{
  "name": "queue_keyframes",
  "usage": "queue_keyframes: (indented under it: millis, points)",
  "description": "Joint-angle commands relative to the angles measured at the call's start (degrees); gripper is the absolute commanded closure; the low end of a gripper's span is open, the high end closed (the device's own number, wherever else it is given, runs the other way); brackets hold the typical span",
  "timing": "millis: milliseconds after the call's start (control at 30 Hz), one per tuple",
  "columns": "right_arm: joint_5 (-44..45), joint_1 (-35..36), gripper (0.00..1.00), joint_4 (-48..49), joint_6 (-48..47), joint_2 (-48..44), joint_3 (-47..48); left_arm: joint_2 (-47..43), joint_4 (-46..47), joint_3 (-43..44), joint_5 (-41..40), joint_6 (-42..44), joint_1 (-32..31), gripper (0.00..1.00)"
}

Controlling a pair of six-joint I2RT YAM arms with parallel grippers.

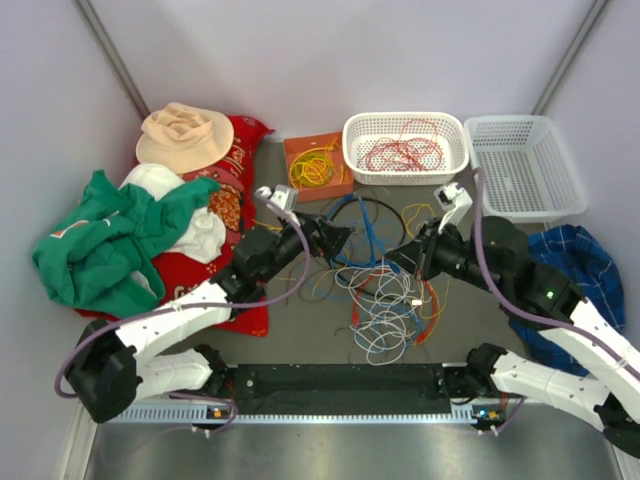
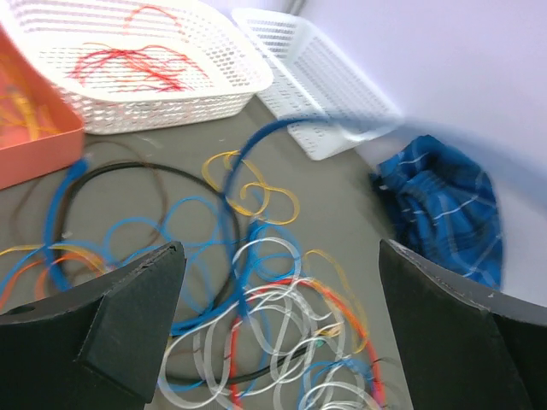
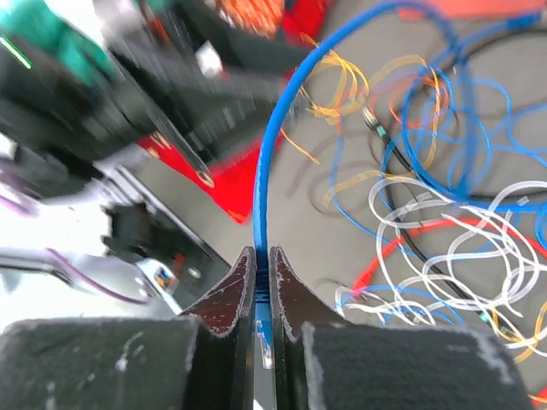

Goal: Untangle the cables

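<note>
The cables (image 1: 385, 285) were heaped in a loose tangle on the grey table (image 1: 300, 335) between the 2 arms, and single strands inside the heap could hardly be followed. The right pincer (image 3: 262, 256) was clamped tight on 1 blue cable (image 3: 272, 154), which rose from the jaws in an arch toward the tangle. The pinched stretch was visible between the fingers. The left pincer (image 2: 291, 333) was spread wide above the pile with nothing held, and its finger bases were cut off by the lower edge of the left wrist view. The left part of the right wrist view was smeared by blur, so what lay there could barely be made out. Red wires were seen in a white basket (image 1: 404, 118) and yellow ones in an orange box (image 1: 298, 148). A blue checked cloth (image 1: 580, 255) was partly hidden by the right arm. Gold markings on a red cushion (image 1: 245, 150), partly covered by a green garment (image 1: 100, 245) and a hat (image 1: 183, 135), could not be read.
</note>
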Motion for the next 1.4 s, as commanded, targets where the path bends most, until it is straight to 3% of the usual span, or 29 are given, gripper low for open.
queue_keyframes:
  millis: [0,133,200,267,300,433,733,1000,1367]
  points:
    - [3.1,0.4,1.0,-0.2,3.0,0.2,7.9,-6.8,12.2,-8.0,-7.1,5.4,0.1,0.01]
    - [21.2,-0.9,1.0,-6.0,1.2,3.4,12.2,-10.9,5.3,-9.4,-13.9,4.5,0.1,0.01]
    - [24.7,-6.1,1.0,-6.7,0.4,5.5,15.0,-12.7,3.7,-10.0,-14.0,2.8,0.1,0.01]
    - [21.5,-13.1,1.0,-4.8,2.3,8.4,16.4,-14.3,0.9,-10.6,-13.8,1.2,0.1,0.01]
    - [19.8,-19.8,1.0,-3.7,3.2,9.1,17.7,-14.8,0.0,-10.7,-13.2,-0.1,0.0,0.01]
    - [18.3,-26.6,1.0,4.5,4.6,13.1,20.4,-16.9,-3.0,-12.4,-10.4,-3.3,0.0,0.01]
    - [25.6,-35.3,1.0,10.7,4.9,25.1,33.9,-25.6,-7.2,-17.2,-10.1,-4.3,0.1,0.01]
    - [34.8,-43.0,1.0,16.0,1.8,32.4,37.3,-31.2,-10.9,-20.0,-11.4,-3.6,0.1,0.01]
    - [32.6,-51.1,1.0,12.9,0.8,43.9,39.0,-32.3,-11.8,-21.7,-11.6,-5.3,0.1,0.01]
